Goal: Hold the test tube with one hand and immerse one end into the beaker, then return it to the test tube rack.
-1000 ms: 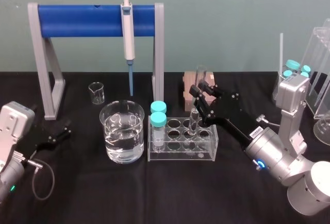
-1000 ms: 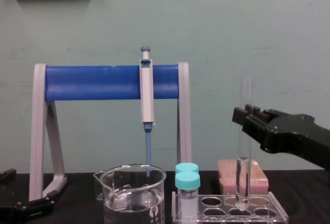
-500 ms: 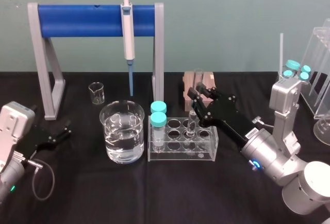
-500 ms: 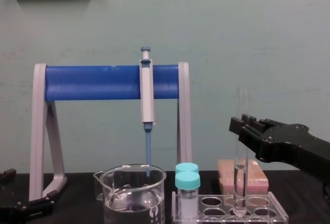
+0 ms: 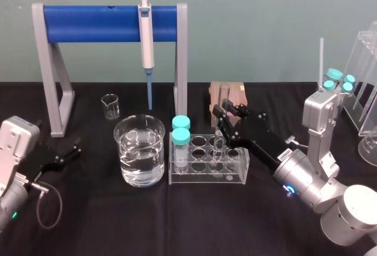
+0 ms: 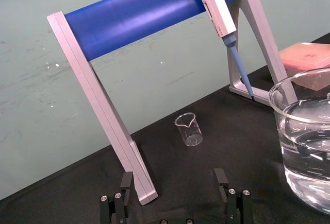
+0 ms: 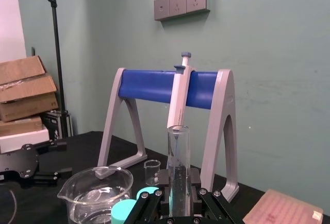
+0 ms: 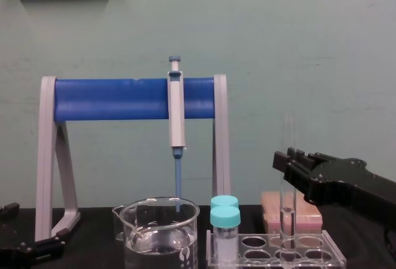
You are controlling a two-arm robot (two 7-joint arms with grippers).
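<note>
The test tube (image 5: pixel 218 143) stands upright with its round end down in a back-row hole of the clear test tube rack (image 5: pixel 206 177). My right gripper (image 5: pixel 223 115) is shut on the test tube's upper part. In the right wrist view the test tube (image 7: pixel 178 167) rises between the black fingers (image 7: pixel 149 204). From the chest, the test tube (image 8: pixel 287 138) pokes up above the right gripper (image 8: pixel 285 165) over the rack (image 8: pixel 309 254). The water-filled beaker (image 5: pixel 139 149) sits left of the rack. My left gripper (image 6: pixel 174 183) rests open at the table's left, apart from the beaker (image 6: pixel 305 147).
Two teal-capped vials (image 5: pixel 181 131) stand in the rack's left end. A grey stand with a blue bar (image 5: pixel 100 23) holds a pipette (image 5: pixel 145 38) behind the beaker. A small beaker (image 5: pixel 109 106) and a pink box (image 5: pixel 227 98) sit farther back. A clear holder (image 5: pixel 362 76) stands at far right.
My right gripper has come down and slightly left with the test tube, sinking it deeper into the rack hole. The left arm has not moved.
</note>
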